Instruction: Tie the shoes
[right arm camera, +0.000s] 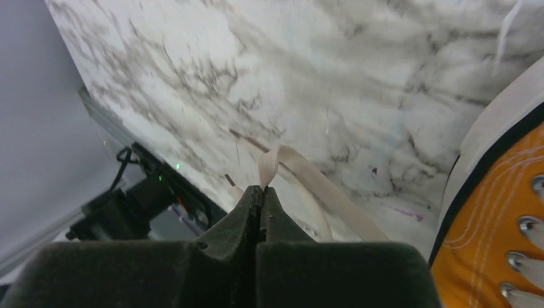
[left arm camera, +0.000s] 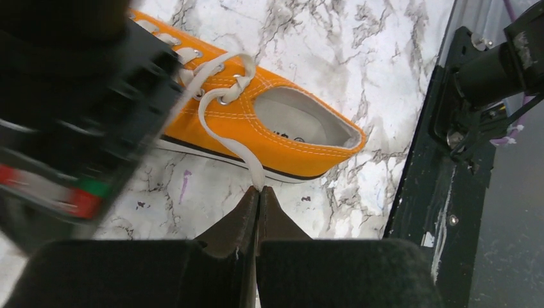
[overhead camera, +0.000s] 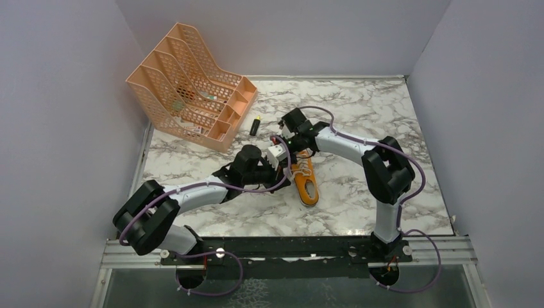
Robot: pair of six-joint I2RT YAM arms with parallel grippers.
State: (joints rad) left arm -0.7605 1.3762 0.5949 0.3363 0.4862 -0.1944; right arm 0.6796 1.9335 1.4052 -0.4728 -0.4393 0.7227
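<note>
Left wrist view shows the left gripper (left arm camera: 258, 190) clamped on a white lace (left arm camera: 222, 136); right wrist shows the right gripper (right arm camera: 262, 190) clamped on the other lace (right arm camera: 321, 187).
Orange sneaker (overhead camera: 306, 182), white-soled, lies mid-table.

The shoe (overhead camera: 306, 183) is bright orange with white stitching, a pale grey lining, silvery eyelets and a white sole edged by a thin black stripe. Its laces (left arm camera: 221, 138) are white. Under the shoe, the table (overhead camera: 359, 109) is white marble with grey veins and small purple marks. Beyond the shoe, the mesh-patterned file rack (overhead camera: 192, 83) is peach, and the marker (overhead camera: 255, 125) is black with a yellow end. The arms (overhead camera: 199, 192) flanking the shoe are black and white, with purple cables (overhead camera: 421, 172).
</note>
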